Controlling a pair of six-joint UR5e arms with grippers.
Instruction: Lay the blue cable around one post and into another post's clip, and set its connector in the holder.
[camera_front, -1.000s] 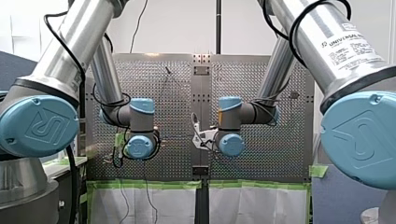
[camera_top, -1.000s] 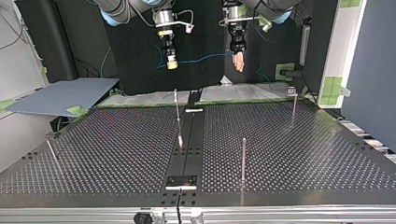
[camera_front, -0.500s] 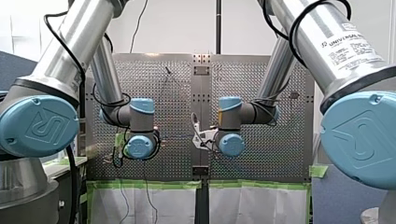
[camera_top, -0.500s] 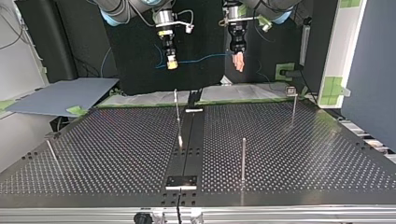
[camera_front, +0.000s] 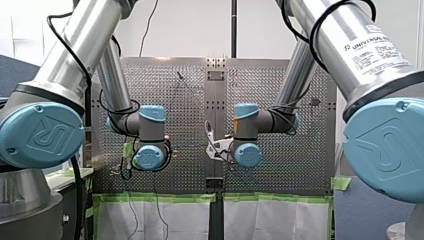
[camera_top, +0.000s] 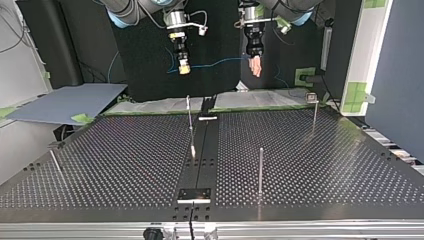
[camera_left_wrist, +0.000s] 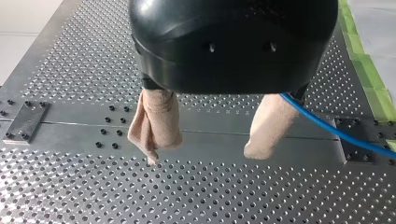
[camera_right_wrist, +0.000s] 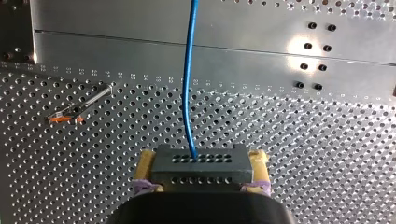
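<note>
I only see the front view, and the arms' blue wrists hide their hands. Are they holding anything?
Observer: Yes. The right wrist view shows the right gripper shut on a dark connector between yellow pads.
Visitor: And the blue cable?
Observer: The blue cable runs out of that connector; the top view shows it hanging across to the left gripper.
Visitor: Does that one grip it?
Observer: No. In the left wrist view its beige fingers stand apart, and the cable passes one finger's outer side.
</note>
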